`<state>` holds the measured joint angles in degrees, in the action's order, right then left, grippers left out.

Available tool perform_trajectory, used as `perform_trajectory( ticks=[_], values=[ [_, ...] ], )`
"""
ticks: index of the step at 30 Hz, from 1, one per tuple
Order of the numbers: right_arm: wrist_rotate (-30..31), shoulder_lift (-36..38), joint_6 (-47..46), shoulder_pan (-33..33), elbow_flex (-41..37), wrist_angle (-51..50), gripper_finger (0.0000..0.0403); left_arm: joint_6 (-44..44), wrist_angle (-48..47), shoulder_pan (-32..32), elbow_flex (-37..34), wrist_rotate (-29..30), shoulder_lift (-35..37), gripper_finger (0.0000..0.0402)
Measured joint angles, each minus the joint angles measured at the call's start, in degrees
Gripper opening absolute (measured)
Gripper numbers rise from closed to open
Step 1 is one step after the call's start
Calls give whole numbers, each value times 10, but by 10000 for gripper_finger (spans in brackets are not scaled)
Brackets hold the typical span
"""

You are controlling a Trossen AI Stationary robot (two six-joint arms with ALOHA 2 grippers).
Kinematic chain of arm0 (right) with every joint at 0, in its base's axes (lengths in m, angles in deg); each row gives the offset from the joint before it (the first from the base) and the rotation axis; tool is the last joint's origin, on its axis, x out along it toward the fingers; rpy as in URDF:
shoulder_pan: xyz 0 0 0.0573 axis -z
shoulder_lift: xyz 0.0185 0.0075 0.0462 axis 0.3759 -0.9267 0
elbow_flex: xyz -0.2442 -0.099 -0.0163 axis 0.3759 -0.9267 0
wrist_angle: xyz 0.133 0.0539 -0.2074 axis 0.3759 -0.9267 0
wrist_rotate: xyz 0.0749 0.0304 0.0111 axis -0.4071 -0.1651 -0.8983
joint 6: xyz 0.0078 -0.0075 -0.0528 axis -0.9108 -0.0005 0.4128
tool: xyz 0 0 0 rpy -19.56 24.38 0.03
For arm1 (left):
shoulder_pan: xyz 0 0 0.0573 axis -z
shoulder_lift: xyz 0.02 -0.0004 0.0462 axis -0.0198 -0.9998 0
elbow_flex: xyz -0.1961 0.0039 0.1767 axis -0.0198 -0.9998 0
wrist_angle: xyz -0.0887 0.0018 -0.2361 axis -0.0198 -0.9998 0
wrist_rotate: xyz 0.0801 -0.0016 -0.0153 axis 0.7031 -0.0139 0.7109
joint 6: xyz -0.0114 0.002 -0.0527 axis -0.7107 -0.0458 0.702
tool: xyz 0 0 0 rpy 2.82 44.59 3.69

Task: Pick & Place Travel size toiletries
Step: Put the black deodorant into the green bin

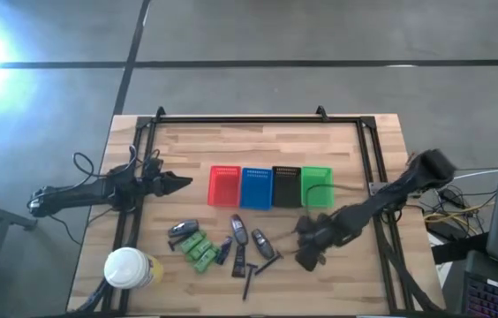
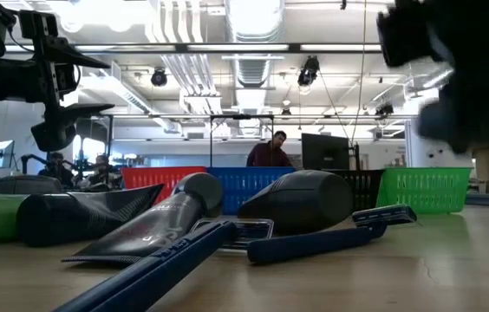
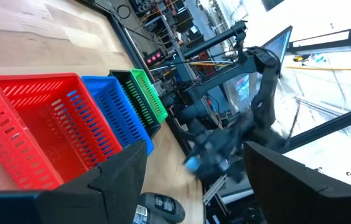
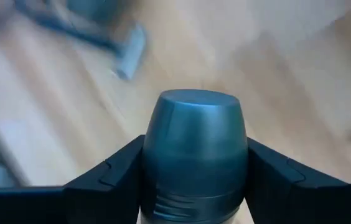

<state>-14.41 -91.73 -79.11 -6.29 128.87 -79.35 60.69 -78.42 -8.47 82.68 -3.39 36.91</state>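
The travel size toiletries lie on the near half of the table: a grey oblong piece [image 1: 183,228], green little bottles [image 1: 198,251], dark tubes [image 1: 238,231] and black razors [image 1: 248,281]. In the low view the dark tubes [image 2: 301,201] and a razor [image 2: 331,240] lie flat on the wood. My right gripper [image 1: 307,253] is to their right, over the table's near half, shut on a dark round-capped tube [image 4: 194,143]. My left gripper [image 1: 178,183] hovers open left of the red basket [image 1: 223,186], touching nothing. My right gripper pinches the dark tube by its body [image 4: 194,186], just below the rounded cap, one finger [image 4: 110,177] on each side. The cap end [image 4: 194,109] sticks out past the fingertips. In the low view my right gripper [image 2: 461,69] is well above the tabletop.
Red, blue [image 1: 256,186], black [image 1: 285,186] and green [image 1: 316,186] baskets stand in a row at mid-table. A large yellow container with a white lid [image 1: 128,268] sits at the near left corner. A black frame [image 1: 258,118] runs around the table. A person [image 2: 268,152] is in the room behind.
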Motion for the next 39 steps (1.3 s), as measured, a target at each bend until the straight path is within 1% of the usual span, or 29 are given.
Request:
perform_trajectory(
  ticks=[4,6,8,10,13,17,19,22,25,28,30,32,35,39],
  values=[
    [113,106,-129,25,1,-96,204,0,0,0,0,0,0,271],
    [147,165,-201,59,-20,-121,204,0,0,0,0,0,0,271],
    [166,207,-232,110,-53,-118,204,0,0,0,0,0,0,271],
    [166,231,-218,167,-88,-76,204,0,0,0,0,0,0,271],
    [127,245,-165,246,-131,-20,205,0,0,0,0,0,0,271],
    [81,226,-117,324,-172,-23,233,0,0,-1,0,0,0,271],
    [59,218,-99,347,-184,-21,251,0,0,-1,0,0,0,271],
    [56,207,-94,351,-189,-18,277,0,0,-1,0,0,0,271],
    [68,206,-68,350,-170,-18,301,4,1,-1,0,1,0,271],
    [68,206,8,327,-135,-21,323,16,8,-1,0,5,0,271],
    [67,206,70,302,-108,-20,335,43,23,-1,0,5,0,271],
    [67,197,104,272,-82,-25,343,58,19,0,5,-7,-3,271],
    [64,171,115,232,-53,-53,351,54,-36,1,46,-42,-27,269],
    [35,116,123,186,-13,-51,352,-13,-156,7,117,-72,-93,266]
  ],
)
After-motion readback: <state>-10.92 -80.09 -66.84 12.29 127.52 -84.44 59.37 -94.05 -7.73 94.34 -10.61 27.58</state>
